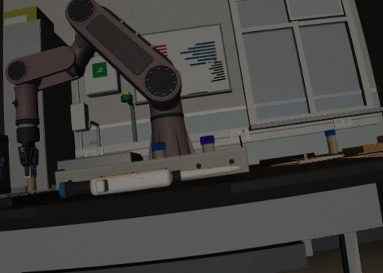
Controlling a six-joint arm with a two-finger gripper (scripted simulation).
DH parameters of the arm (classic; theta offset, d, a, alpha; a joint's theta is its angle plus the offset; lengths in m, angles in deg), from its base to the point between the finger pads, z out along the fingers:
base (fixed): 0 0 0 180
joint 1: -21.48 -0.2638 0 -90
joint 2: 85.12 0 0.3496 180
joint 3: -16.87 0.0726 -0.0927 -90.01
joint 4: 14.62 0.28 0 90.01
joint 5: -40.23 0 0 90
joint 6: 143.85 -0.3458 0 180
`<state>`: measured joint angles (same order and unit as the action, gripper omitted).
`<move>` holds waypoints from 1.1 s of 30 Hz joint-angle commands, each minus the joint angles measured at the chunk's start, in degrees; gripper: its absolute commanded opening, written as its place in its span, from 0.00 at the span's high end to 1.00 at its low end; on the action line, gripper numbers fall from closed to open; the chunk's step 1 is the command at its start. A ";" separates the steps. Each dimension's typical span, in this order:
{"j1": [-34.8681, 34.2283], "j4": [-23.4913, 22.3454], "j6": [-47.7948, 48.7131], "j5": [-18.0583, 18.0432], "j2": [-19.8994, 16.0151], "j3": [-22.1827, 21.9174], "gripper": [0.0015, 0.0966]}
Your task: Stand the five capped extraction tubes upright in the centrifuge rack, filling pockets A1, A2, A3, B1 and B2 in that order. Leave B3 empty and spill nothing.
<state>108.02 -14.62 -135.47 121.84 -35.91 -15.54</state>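
A purple-capped extraction tube (pixel 31 179) stands upright at the far left of the bench, and my open gripper (pixel 30 170) hangs straight down over it with its fingers around the cap. A blue-capped tube (pixel 158 149) and a purple-capped tube (pixel 207 143) stand upright in the grey centrifuge rack (pixel 153 165) near the arm's pedestal. Another blue-capped tube (pixel 330 141) stands far to the right by the window wall. The centrifuge rack's pockets are hidden from this low angle.
A dark box (pixel 4 163) stands just left of the gripper at the frame edge. A large white pipette (pixel 147 179) lies along the bench's near edge. Flat trays (pixel 291 160) and a wooden block (pixel 365 149) sit to the right.
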 commanded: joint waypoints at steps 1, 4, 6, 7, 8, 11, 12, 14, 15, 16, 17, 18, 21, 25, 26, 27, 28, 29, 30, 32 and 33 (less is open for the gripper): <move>0.00 0.00 0.00 0.00 0.05 -0.05 0.45; 0.00 0.00 0.00 0.00 0.05 -0.05 0.45; 0.00 0.00 0.00 0.00 0.05 -0.05 0.46; 0.00 0.00 0.00 0.00 0.05 -0.05 0.47; 0.00 0.00 0.00 0.00 0.05 -0.05 0.48; 0.00 0.00 0.00 -0.01 0.05 -0.05 0.51; 0.00 0.00 0.00 -0.01 0.05 -0.05 0.52; 0.00 0.00 0.00 -0.01 0.05 -0.05 0.54; 0.00 0.00 0.00 -0.01 0.05 -0.05 0.55; 0.00 0.00 0.00 -0.01 0.05 -0.05 0.56; 0.00 0.00 0.00 -0.01 0.05 -0.05 0.57; 0.00 0.00 0.00 -0.01 0.05 -0.05 0.58; 0.00 0.00 0.00 -0.01 0.04 -0.04 0.61; 0.00 0.00 0.00 -0.01 0.03 -0.04 0.66; 0.00 -0.01 0.00 -0.01 0.03 -0.03 0.67; 0.00 -0.01 0.00 -0.01 0.03 -0.03 0.68; 0.00 -0.01 0.00 -0.01 0.03 -0.03 0.69; 0.00 -0.01 0.00 -0.01 0.03 -0.03 0.70; 0.00 -0.01 0.00 -0.01 0.02 -0.03 0.71; 0.00 -0.01 0.00 -0.01 0.02 -0.02 0.73; 0.01 -0.01 0.00 -0.01 0.02 -0.02 0.74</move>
<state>108.02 -14.61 -135.47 121.84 -35.90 -15.55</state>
